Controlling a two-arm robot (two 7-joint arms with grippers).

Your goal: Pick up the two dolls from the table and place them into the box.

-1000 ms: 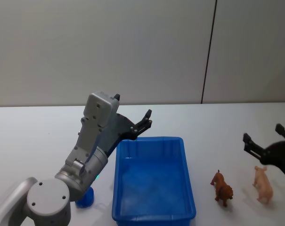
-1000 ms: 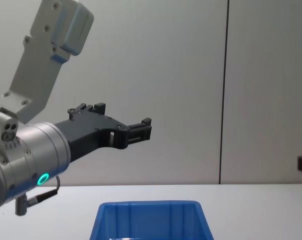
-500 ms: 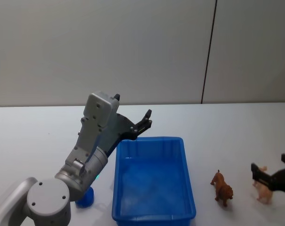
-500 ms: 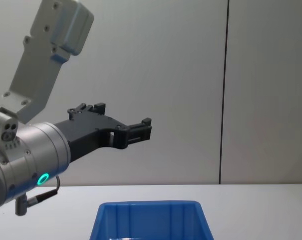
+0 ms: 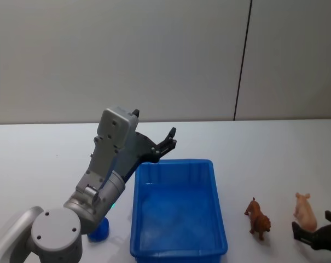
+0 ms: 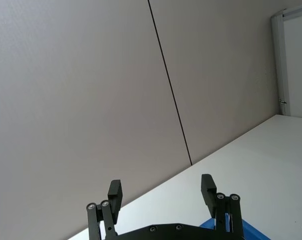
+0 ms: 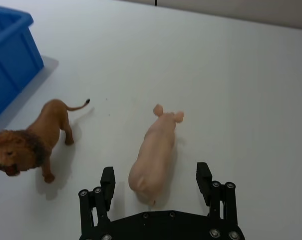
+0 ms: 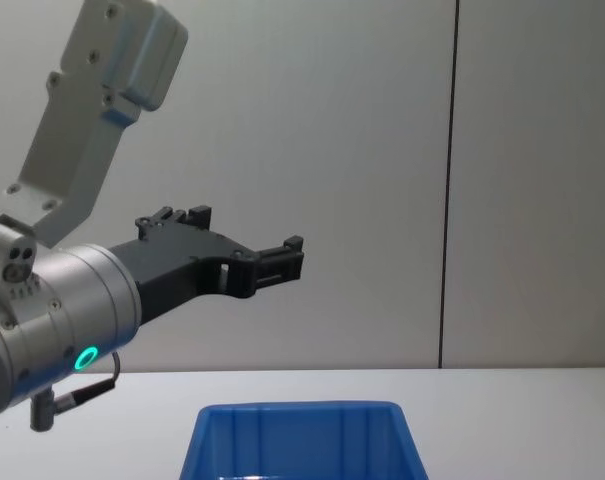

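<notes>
I am looking down on a white counter (image 5: 274,148) with a bright blue box (image 5: 179,249) at its near middle. Two dolls stand upright on the counter to the right of the box, apart from it. The brown lion (image 5: 258,219) is the closer to the box, and the pale pink pig (image 5: 305,212) is farther right, just beside the lion.

My right arm (image 5: 318,240) sits low at the head view's bottom right corner, just on the near side of the pig. In the right wrist view its jaws are spread wide and grip nothing. The pig's rear end shows between the two fingertips (image 7: 107,177), with a gap on each side. I cannot tell how high the jaws are above the counter.

My left arm (image 5: 108,164) is raised beside the box's far left corner. Its jaws are also spread wide, gripping nothing, and they point toward the grey wall (image 6: 91,100).
</notes>
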